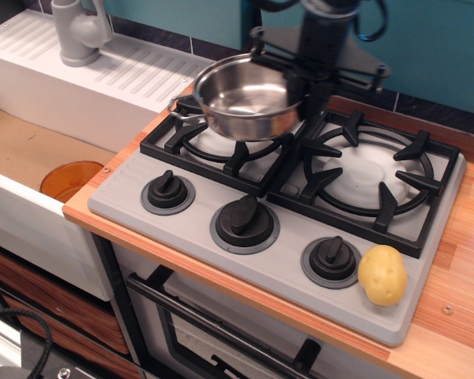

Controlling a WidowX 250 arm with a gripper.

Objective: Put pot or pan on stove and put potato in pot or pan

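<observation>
The round, shallow pot (249, 96) of shiny steel hangs tilted above the left burner's black grate, its thin wire handle pointing left. The tool (308, 79) grips its right rim. Below lies the grey ribbed stove (288, 205) with three black knobs. The smooth yellow oval potato (382, 274) rests at the stove's front right corner, on its grey top.

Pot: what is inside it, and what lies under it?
The pot looks empty: only bare shiny steel shows, though its near wall hides part of the floor. The tool holds it at the right rim, above the left burner, whose rear grate it covers. The potato lies on the stove's front right corner.
</observation>
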